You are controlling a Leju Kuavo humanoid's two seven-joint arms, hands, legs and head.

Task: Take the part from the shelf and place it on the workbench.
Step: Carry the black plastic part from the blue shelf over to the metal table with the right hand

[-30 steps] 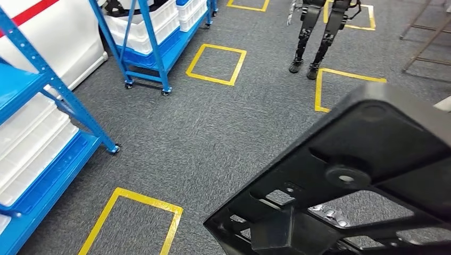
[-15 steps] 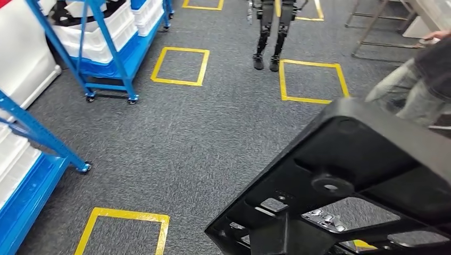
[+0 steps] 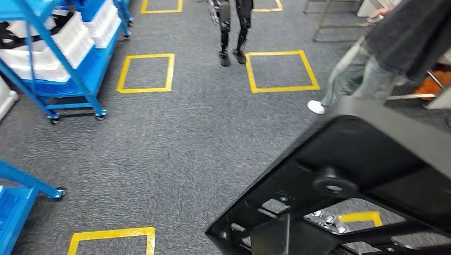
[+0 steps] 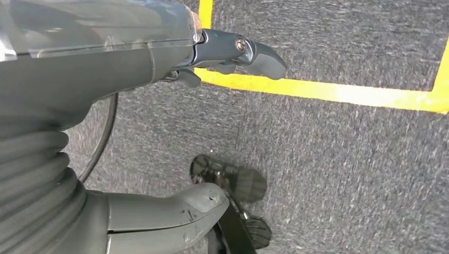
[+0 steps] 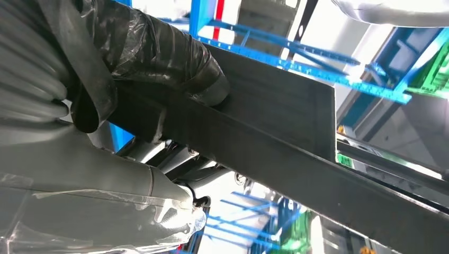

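Observation:
The part (image 3: pixel 372 154) is a large black moulded panel with ribs and cut-outs, tilted and filling the lower right of the head view. In the right wrist view my right hand (image 5: pixel 122 121) grips the panel's flat black edge (image 5: pixel 275 132), its wrapped thumb pressed on top. My left hand (image 4: pixel 106 63) hangs over the grey carpet with thumb and fingers apart and nothing between them.
A blue wheeled shelf with white bins (image 3: pixel 58 48) stands at upper left; another blue shelf's foot (image 3: pixel 21 186) is at lower left. Yellow tape squares (image 3: pixel 146 71) mark the carpet. Another robot's legs (image 3: pixel 234 32) stand ahead. A person (image 3: pixel 383 58) stands at upper right.
The whole view has swung to the right: the shelves slid toward the left edge and the person came into the upper right. The panel stays in my right hand.

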